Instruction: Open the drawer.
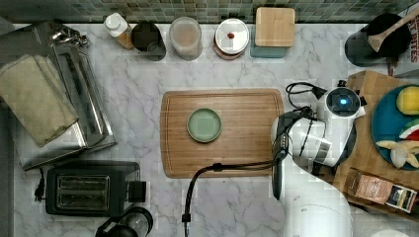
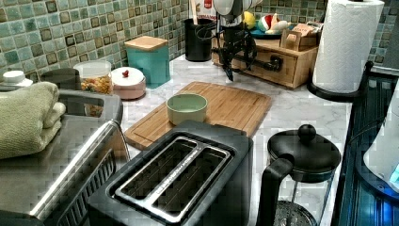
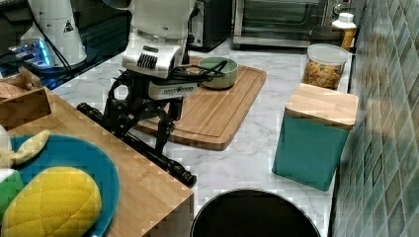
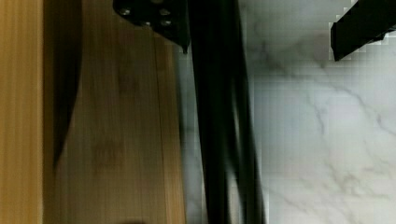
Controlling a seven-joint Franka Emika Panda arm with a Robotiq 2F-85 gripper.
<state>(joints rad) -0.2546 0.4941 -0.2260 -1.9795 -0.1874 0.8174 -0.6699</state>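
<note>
At 8 o'clock in the right view, wooden box top with blue plate [image 3: 106,180]; along its edge, the drawer [image 2: 270,63] and its black bar handle [image 3: 148,148], front roughly flush with the box. Gripper [image 3: 143,129] sits over the bar, fingers [image 4: 154,14] spread wide, one each side, nothing clamped. Beyond at 12 o'clock: cutting board [image 3: 222,108], green bowl [image 3: 218,72]

White marble table [image 1: 237,207] with grey veining, pretty standard kitchen setup. Small green-grey mosaic wall tiles [image 2: 70,28] run along the back, across the upper left of the left view and down the right edge of the right view. Light looks even and soft, no harsh shadows anywhere.
</note>
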